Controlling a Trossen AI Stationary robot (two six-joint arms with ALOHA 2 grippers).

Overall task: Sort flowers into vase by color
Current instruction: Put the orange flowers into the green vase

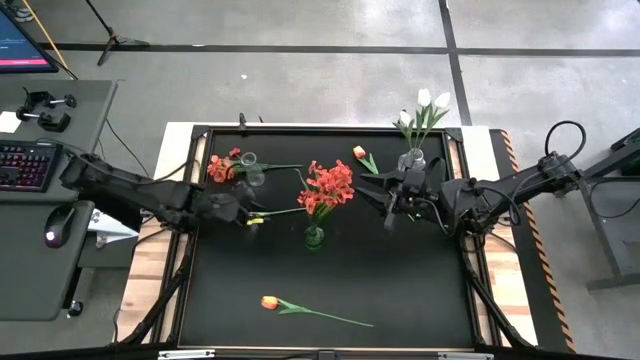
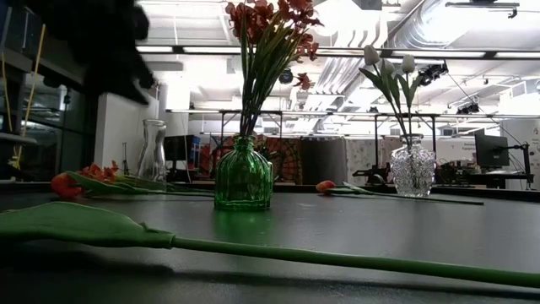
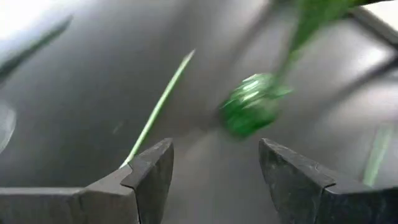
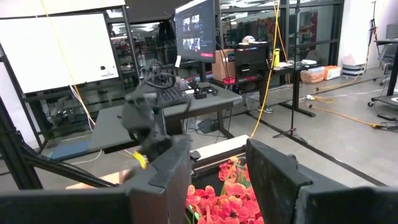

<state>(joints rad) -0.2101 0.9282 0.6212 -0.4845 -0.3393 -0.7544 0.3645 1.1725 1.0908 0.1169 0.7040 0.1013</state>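
Observation:
A green glass vase (image 1: 314, 237) stands mid-table and holds bushy red-orange flowers (image 1: 328, 187). At the far right a clear vase (image 1: 412, 158) holds white tulips (image 1: 430, 100). An empty clear vase (image 1: 250, 166) stands at the far left, with more red-orange flowers (image 1: 221, 167) lying beside it. One orange tulip (image 1: 362, 154) lies at the far side, another (image 1: 270, 302) near the front edge. My left gripper (image 3: 214, 165) hangs open left of the green vase (image 3: 249, 102); a loose green stem (image 3: 158, 109) runs past one finger. My right gripper (image 4: 217, 168) hovers open, level, right of the red-orange flowers (image 4: 230, 199).
The black mat (image 1: 400, 290) has free room at its right and near left. The front tulip's long stem (image 2: 354, 262) lies across the near part. A desk with keyboard (image 1: 25, 165) and mouse stands off the table's left side.

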